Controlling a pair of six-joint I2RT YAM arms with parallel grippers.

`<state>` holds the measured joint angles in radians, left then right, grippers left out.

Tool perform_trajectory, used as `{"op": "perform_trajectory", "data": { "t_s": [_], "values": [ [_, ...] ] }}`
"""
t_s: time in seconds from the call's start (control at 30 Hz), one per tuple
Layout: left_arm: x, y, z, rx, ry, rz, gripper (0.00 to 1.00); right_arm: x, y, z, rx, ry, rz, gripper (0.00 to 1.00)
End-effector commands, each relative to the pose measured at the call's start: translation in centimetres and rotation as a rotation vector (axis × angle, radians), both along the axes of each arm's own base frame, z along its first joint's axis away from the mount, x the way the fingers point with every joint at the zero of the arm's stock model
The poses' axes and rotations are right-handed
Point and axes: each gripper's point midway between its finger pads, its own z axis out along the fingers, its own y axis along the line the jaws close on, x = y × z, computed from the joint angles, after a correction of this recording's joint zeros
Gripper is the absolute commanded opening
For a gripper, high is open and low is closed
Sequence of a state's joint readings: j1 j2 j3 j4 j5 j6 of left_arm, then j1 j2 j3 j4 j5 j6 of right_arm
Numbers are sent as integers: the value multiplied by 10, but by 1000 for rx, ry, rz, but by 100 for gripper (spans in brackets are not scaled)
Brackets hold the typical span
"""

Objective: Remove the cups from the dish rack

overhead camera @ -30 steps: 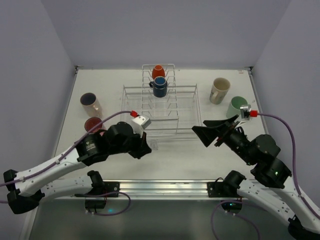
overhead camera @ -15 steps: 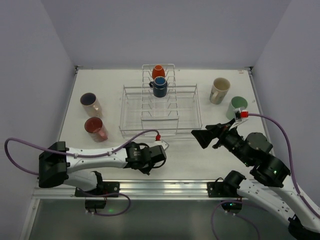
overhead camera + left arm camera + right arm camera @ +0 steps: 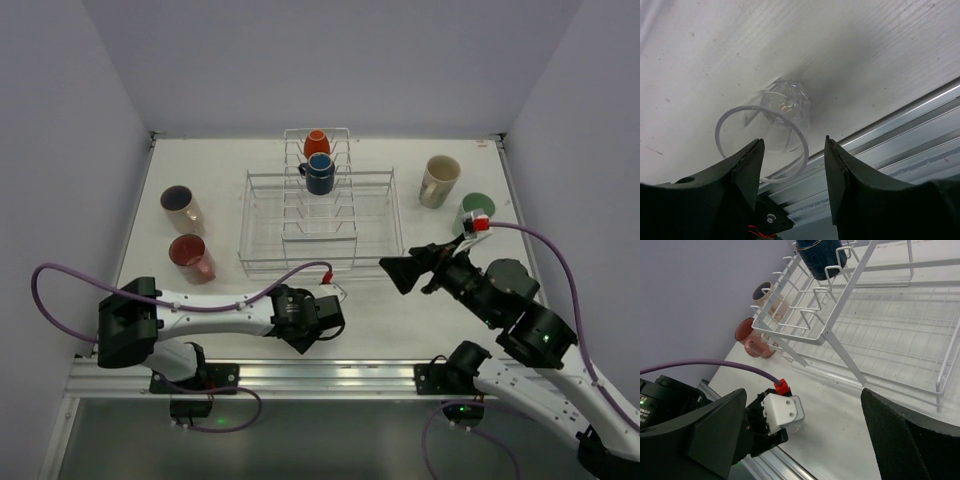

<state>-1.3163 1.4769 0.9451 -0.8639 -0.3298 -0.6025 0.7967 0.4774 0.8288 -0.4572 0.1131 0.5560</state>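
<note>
The dish rack (image 3: 262,214) holds an orange-red mug (image 3: 317,141) and a dark-blue mug (image 3: 320,172) on its far tines. My left gripper (image 3: 337,302) is low at the table's front edge. Its jaws are open, and the small clear glass (image 3: 771,129) sits just past the fingertips (image 3: 754,152), with its rim toward the camera and touching neither finger. My right gripper (image 3: 393,269) hovers open and empty right of the rack's front corner, pointing left. In the right wrist view the blue mug (image 3: 822,257) hangs on the rack (image 3: 880,340).
Two pink mugs stand left of the rack. A cream mug (image 3: 439,180) and a mint-green tumbler (image 3: 470,212) are at the right, with the tumbler partly behind my right wrist. A metal rail (image 3: 900,130) runs along the front edge, close to the glass.
My left arm dropped low at the front edge with the glass. Its jaws then opened and let the glass go. The right gripper drifted slightly left.
</note>
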Motion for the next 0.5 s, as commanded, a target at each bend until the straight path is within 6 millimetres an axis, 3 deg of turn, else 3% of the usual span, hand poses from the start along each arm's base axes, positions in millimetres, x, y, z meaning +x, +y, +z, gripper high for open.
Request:
{"op": "perform_trajectory", "data": {
  "t_s": [0.0, 0.13, 0.23, 0.33, 0.43, 0.47],
  "values": [
    [12, -8, 31, -59, -79, 24, 57, 4, 3, 28, 3, -56, 8, 99],
    [15, -8, 41, -79, -102, 36, 59, 11, 9, 40, -7, -74, 9, 98],
    [24, -13, 65, -137, -158, 56, 64, 22, 15, 51, -34, -94, -1, 92],
    [37, -21, 106, -245, -245, 85, 72, 36, 24, 65, -84, -119, -9, 82],
    [55, -22, 164, -416, -385, 149, 80, 57, 33, 75, -160, -151, -28, 74],
    [59, -21, 179, -469, -415, 163, 82, 60, 35, 86, -162, -171, -29, 72]
  ]
}}
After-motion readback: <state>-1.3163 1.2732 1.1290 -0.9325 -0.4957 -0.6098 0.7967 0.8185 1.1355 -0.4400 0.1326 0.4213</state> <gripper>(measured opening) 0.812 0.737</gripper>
